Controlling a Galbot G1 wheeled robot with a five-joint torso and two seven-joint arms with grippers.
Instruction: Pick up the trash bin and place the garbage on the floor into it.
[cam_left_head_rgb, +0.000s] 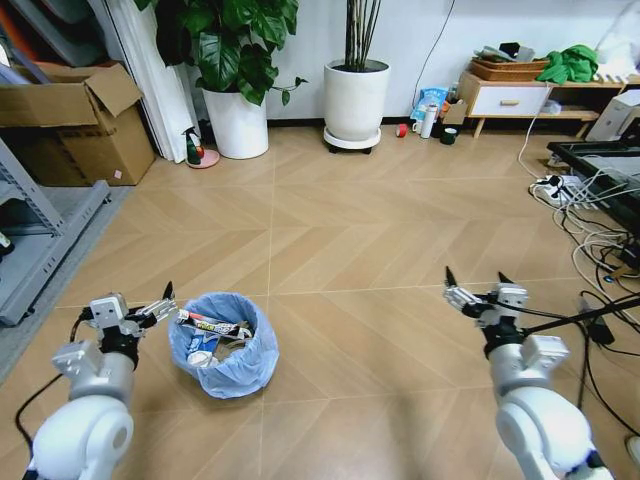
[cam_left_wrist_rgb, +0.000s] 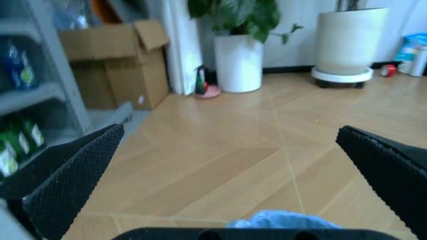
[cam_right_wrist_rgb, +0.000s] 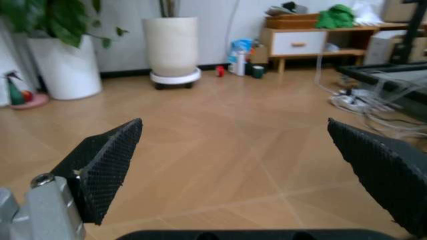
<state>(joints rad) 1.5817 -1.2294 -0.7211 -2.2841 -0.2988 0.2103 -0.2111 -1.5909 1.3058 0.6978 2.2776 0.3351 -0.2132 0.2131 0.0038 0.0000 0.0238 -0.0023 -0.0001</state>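
A: Where's the bin (cam_left_head_rgb: 222, 343)?

B: On the floor (cam_left_head_rgb: 350, 250), near and to the left, standing upright. Its blue bag is folded over the rim.

A: Anything in it?

B: Yes, garbage (cam_left_head_rgb: 213, 330): a long tube or wrapper lies across the top, with white bits below it. I can't tell each piece apart.

A: And the left gripper (cam_left_head_rgb: 166, 300)?

B: Just left of the bin, close to its rim but not touching it. Its fingers (cam_left_wrist_rgb: 73, 182) are spread wide with nothing between them. In the left wrist view a bit of the blue bag (cam_left_wrist_rgb: 283, 219) shows low between the jaws.

A: The right one?

B: The right gripper (cam_left_head_rgb: 476, 283) hangs over bare floor, near and to the right, well apart from the bin. Its fingers (cam_right_wrist_rgb: 110, 165) are spread wide too, holding nothing.

A: What lies beyond?

B: Two white pots against the far wall: one (cam_left_head_rgb: 238, 122) with a leafy plant, one (cam_left_head_rgb: 355, 100) on a wheeled stand. A cardboard box (cam_left_head_rgb: 75, 125) sits far left, a low cabinet (cam_left_head_rgb: 510, 98) far right, and cables (cam_left_head_rgb: 590, 215) trail along the right side.
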